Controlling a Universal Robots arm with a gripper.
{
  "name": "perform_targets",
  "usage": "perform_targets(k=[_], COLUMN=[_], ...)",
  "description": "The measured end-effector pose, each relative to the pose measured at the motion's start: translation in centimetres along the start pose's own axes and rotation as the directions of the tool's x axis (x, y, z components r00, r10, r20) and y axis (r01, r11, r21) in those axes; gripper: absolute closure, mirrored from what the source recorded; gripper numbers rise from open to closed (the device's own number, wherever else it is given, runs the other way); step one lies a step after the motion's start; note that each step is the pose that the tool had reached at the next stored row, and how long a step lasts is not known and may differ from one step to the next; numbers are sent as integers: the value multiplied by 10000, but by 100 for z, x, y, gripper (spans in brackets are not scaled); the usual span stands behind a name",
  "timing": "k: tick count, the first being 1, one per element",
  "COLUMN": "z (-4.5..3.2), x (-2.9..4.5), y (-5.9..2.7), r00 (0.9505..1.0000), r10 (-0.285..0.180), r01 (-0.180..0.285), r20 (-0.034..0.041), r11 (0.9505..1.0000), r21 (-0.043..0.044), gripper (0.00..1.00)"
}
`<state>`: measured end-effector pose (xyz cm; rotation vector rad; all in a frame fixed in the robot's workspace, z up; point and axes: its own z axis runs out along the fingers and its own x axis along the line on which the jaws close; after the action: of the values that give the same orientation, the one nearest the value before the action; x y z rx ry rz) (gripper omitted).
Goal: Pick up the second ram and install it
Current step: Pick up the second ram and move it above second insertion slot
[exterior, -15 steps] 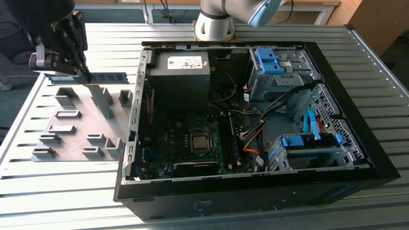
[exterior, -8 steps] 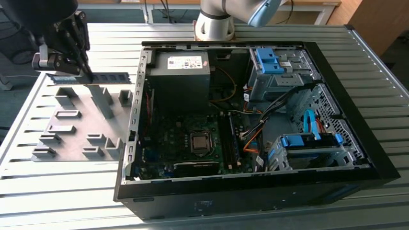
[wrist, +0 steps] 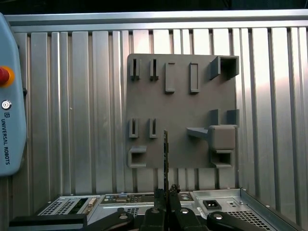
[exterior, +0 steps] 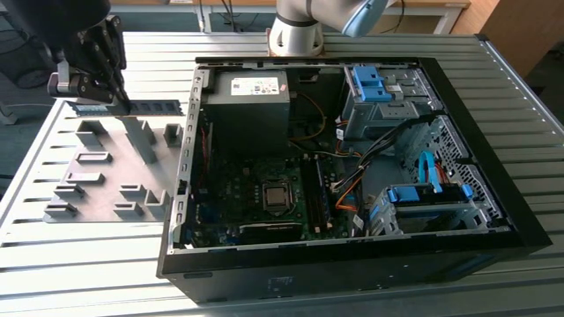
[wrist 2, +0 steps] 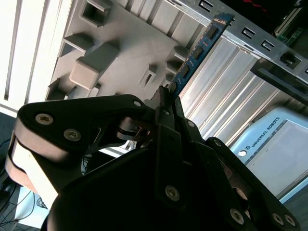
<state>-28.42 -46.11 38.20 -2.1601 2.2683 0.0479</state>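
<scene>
**Inspector:** What was the state of the gripper [exterior: 121, 104]?

**Technician:** The fingers were clamped on the second ram [exterior: 158, 107], near the middle of its length. The stick was held level on its long edge over the far end of the grey holder plate [exterior: 105, 165], just beside the outer wall of the open computer case [exterior: 187, 198]. In the exterior view it appeared to meet the top of the tall holder block below it.

**Inspector:** What was hidden or cut off?

**Technician:**
- The section of the stick between the fingers was covered by the gripper.
- In the first wrist view the second ram [wrist: 165, 154] showed edge-on above the gripper [wrist: 166, 196], so neither face could be inspected.
- In the second wrist view the gripper [wrist 2: 166, 98] housing blocked the near half. The stick [wrist 2: 197, 50] ran out past it, with its chips visible.
- The arm [exterior: 295, 33] was cut off at the upper frame edge in the exterior view.
- The memory slots [exterior: 316, 191] beside the processor socket [exterior: 276, 196] were too dark to tell whether any were occupied.

**Inspector:** Was there any writing?

**Technician:**
- A pale label sat near one end of the stick, too small to read.
- The power supply [exterior: 247, 99] carried a white label, also illegible.
- The teach pendant [wrist: 9, 120], lying on the slatted table [exterior: 88, 264], bore printed lettering along its housing and a red button [wrist: 2, 76].
</scene>
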Motion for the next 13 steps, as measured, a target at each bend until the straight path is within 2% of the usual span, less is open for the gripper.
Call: perform_targets(k=[13], z=[0], x=[-1], y=[-30], r00=[10000], r10=[-1], r01=[1], r20=[0], r11=[10000], r21=[0], gripper=[86])
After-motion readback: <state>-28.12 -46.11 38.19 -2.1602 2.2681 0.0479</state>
